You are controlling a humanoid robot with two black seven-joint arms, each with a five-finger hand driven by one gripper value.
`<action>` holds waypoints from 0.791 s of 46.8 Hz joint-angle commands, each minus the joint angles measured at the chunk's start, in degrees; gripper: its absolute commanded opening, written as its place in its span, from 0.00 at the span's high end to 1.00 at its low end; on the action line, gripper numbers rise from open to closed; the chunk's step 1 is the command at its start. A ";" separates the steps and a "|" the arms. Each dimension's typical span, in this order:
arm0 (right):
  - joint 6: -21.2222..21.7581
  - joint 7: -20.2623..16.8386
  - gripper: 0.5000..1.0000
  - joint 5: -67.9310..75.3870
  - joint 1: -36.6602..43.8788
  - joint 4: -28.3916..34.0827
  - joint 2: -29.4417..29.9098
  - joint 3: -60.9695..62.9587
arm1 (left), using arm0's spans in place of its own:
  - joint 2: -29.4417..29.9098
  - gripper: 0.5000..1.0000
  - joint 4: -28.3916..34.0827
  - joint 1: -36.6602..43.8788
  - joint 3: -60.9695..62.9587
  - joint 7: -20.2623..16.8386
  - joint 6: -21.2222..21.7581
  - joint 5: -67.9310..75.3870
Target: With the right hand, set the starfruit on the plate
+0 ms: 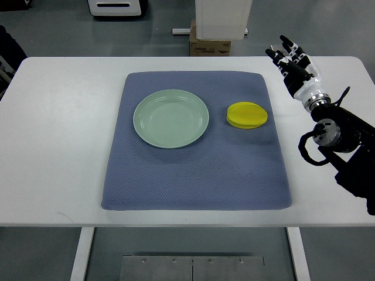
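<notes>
Starfruit (247, 115) lies on the blue mat (196, 175), well to the left of the right hand (293, 63) and slightly nearer the robot; green plate (171, 118) sits further left again, empty. Hand is raised over the worktop (58, 146) edge, fingers spread, holding nothing. Step in hand: approach, grasp not yet begun. Next move likely needs the hand to swing left and down over the fruit, then close around it.

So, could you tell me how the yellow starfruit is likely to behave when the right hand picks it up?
The starfruit looks smooth and glossy, so it may slip between fingers. Its ridged, lobed outline suggests it would rock rather than roll freely on the blue mat. It seems small beside the plate, so it is probably light.
</notes>
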 commanded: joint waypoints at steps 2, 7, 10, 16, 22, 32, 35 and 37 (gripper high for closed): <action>0.01 0.00 0.00 -0.01 0.05 -0.01 -0.01 0.00 | 0.00 0.00 0.00 -0.01 0.01 0.00 -0.01 0.01; 0.01 0.00 0.00 -0.01 -0.04 -0.01 -0.01 0.00 | 0.00 0.00 0.00 -0.01 0.01 -0.09 -0.01 0.01; 0.01 0.00 0.00 -0.01 0.05 -0.01 -0.01 0.00 | 0.00 0.00 0.00 -0.01 0.01 0.00 -0.01 0.01; 0.01 0.00 0.00 -0.01 -0.04 -0.01 -0.01 0.00 | 0.00 0.00 0.08 -0.01 0.01 -0.09 -0.01 0.01; 0.01 0.00 0.00 -0.01 0.05 -0.01 -0.10 0.00 | 0.00 0.00 0.00 -0.10 0.01 0.00 -0.01 0.01; 0.01 0.00 0.00 -0.01 0.05 -0.01 -0.19 0.00 | 0.00 0.00 0.00 -0.18 0.09 0.00 -0.01 0.01; 0.01 0.00 0.00 -0.01 0.05 -0.01 -0.19 0.00 | 0.00 0.00 0.08 -0.18 0.01 0.00 -0.01 0.10; 0.01 0.00 0.00 -0.01 0.05 -0.01 -0.19 0.00 | 0.00 0.00 0.08 -0.18 0.01 0.00 -0.01 0.10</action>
